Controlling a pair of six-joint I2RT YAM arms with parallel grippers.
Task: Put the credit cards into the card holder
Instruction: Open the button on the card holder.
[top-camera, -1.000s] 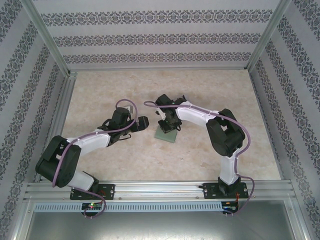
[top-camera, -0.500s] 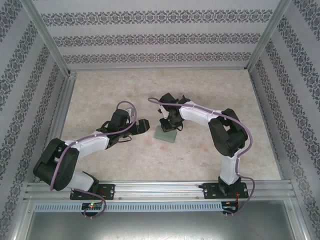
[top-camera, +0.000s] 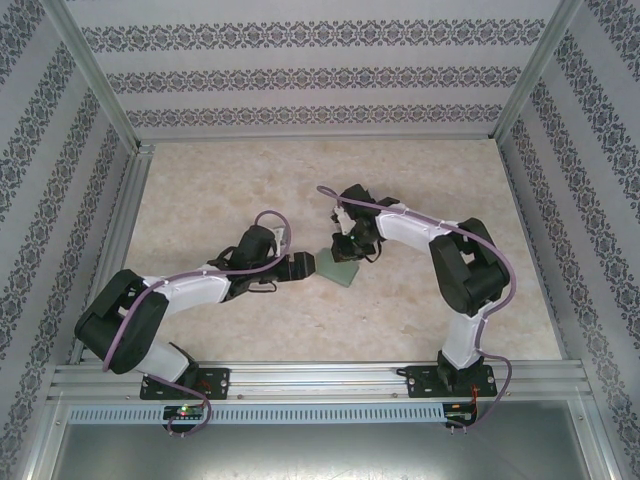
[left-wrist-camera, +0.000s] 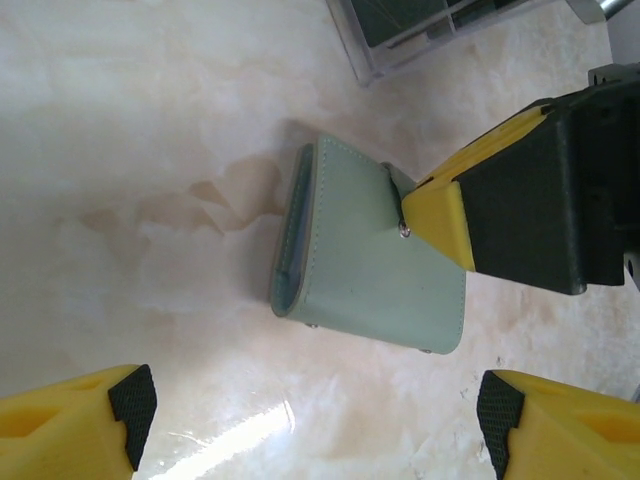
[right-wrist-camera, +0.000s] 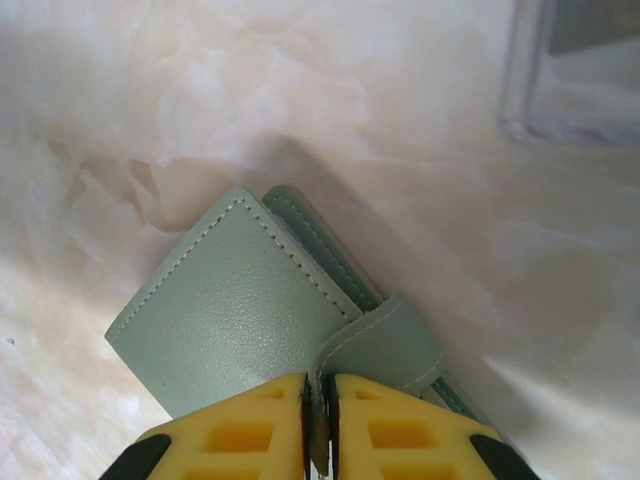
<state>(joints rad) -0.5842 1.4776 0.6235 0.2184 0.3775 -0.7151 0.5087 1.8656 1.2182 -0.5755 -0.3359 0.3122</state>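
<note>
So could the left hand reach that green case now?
Probably yes: the left hand is open, the case lies just ahead on bare table, and the right hand pinches only its tab.

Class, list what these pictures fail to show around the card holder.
- Inside the card holder, wrist views: its closed cover hides it.
- Contents of the clear box, left wrist view: cut off by top edge.
- Tip of the strap, right wrist view: pinched inside the right pincer.

Black-jointed white arms (top-camera: 190, 288) trailing lilac cables (top-camera: 268, 212) — yellow fingers (left-wrist-camera: 60, 425), black pads (left-wrist-camera: 135, 405).
</note>
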